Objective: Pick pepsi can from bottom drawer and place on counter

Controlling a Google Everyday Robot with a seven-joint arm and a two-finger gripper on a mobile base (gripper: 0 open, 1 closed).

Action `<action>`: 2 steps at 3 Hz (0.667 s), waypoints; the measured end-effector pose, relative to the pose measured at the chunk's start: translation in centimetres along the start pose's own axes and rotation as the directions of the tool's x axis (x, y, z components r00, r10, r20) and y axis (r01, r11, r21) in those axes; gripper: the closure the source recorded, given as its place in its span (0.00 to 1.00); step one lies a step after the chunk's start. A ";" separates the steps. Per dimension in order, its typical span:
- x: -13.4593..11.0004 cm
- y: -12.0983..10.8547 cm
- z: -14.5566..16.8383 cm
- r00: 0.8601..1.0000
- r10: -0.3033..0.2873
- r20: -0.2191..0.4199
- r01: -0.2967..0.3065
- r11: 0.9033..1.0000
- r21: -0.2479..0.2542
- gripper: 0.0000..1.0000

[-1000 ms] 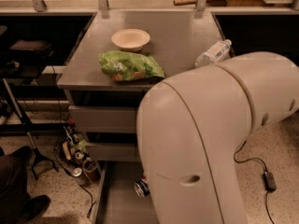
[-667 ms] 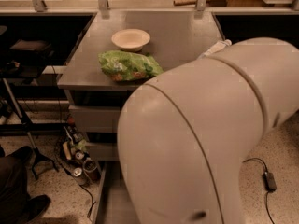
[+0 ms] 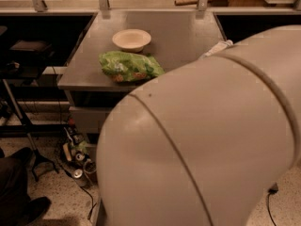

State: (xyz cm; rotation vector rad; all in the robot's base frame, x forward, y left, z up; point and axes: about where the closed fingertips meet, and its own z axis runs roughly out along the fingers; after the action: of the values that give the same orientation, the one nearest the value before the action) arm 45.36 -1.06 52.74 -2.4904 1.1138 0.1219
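Note:
My own white arm casing (image 3: 207,145) fills most of the camera view and blocks the lower right. The gripper is not in view behind it. The pepsi can is hidden. The bottom drawer is hidden too; only a sliver of grey edge (image 3: 96,213) shows at the lower left. The counter (image 3: 174,36) is the flat grey metal cabinet top at the upper centre.
A cream bowl (image 3: 131,39) and a green crinkled bag (image 3: 129,66) sit on the counter, with a clear plastic bottle (image 3: 216,48) at its right. An upper grey drawer front (image 3: 89,119) shows below. Cables and brownish cans (image 3: 77,157) lie on the floor, left.
My arm casing has swung further left and up, covering more of the view. The open drawer and the dark can seen a second ago are now hidden behind it.

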 end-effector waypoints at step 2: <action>5.4 1.1 -6.4 1.000 0.020 -0.012 -0.020 0.999 -0.025 1.00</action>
State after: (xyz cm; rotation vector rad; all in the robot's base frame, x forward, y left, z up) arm 47.69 -8.05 56.87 -2.5058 1.1490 0.1278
